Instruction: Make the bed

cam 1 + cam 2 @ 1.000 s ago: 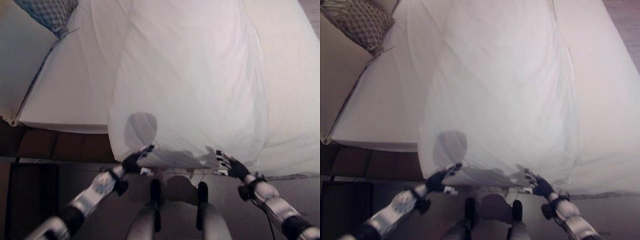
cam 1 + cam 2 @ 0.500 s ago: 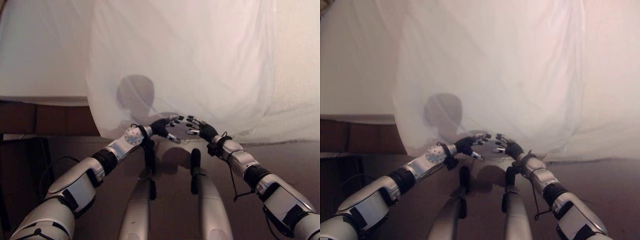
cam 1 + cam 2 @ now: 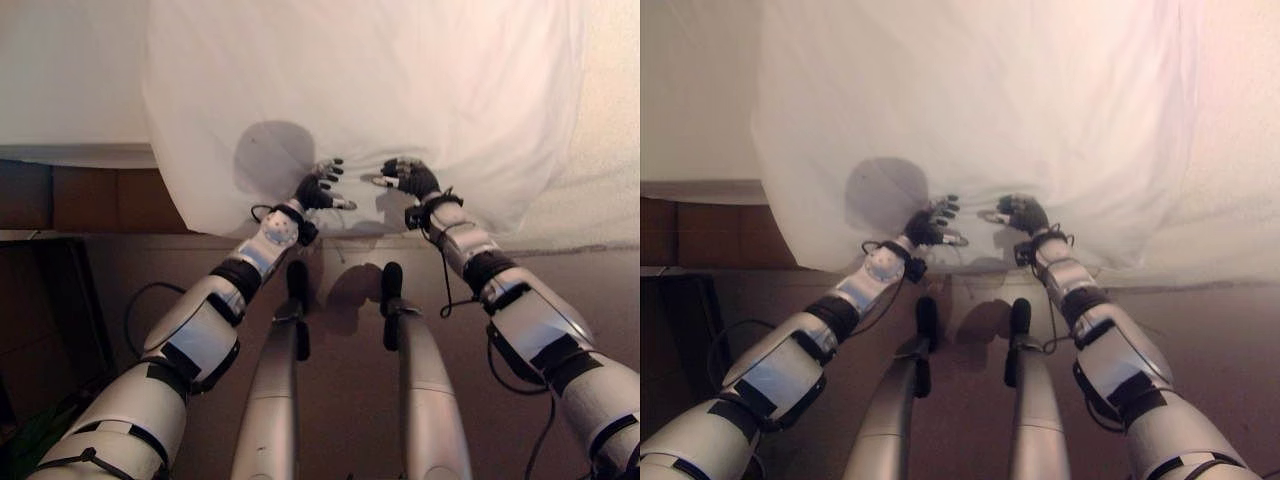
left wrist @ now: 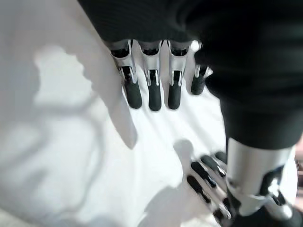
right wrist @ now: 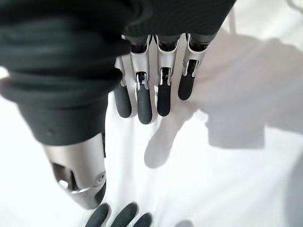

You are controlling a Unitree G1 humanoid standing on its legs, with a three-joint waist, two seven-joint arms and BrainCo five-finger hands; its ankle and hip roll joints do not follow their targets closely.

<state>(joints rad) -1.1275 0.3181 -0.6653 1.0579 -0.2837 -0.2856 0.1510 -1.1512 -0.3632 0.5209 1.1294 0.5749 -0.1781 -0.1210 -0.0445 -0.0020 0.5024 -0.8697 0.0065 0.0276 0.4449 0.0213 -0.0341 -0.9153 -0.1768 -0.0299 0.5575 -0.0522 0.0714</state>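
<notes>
1. Both arms are now reaching further up onto the bed than half a second ago, and the head camera is tipping lower, so the hanging edge sits higher in the eye views while the hands come off the hem and onto the cover's face.
2. Spreading across the whole upper scene, the white duvet (image 3: 370, 90) is draping over the long side of the bed, its lower edge hanging toward the brown floor (image 3: 90, 270), with a paler textured bedspread (image 3: 615, 150) lying alongside it on the robot's right.
3. Showing bare on the robot's left, the mattress sheet (image 3: 70, 70) is lying flat above the dark wooden bed frame (image 3: 60, 195).
4. Hovering at the cloth near the hanging edge, the left hand (image 3: 318, 186) is keeping its fingers (image 4: 152, 92) straight and spread, gripping nothing.
5. Sitting just beside it, the right hand (image 3: 408, 177) is likewise holding its fingers (image 5: 142, 101) extended and apart, clamped on nothing; whether the tips are touching the fabric cannot be told.
6. Risk, as a judgement: with neither hand pinching cloth, any pull is likely sliding off the slick cover; hands working this close together could be bunching the middle into a ridge, or dragging more duvet over the near side toward the floor.
</notes>
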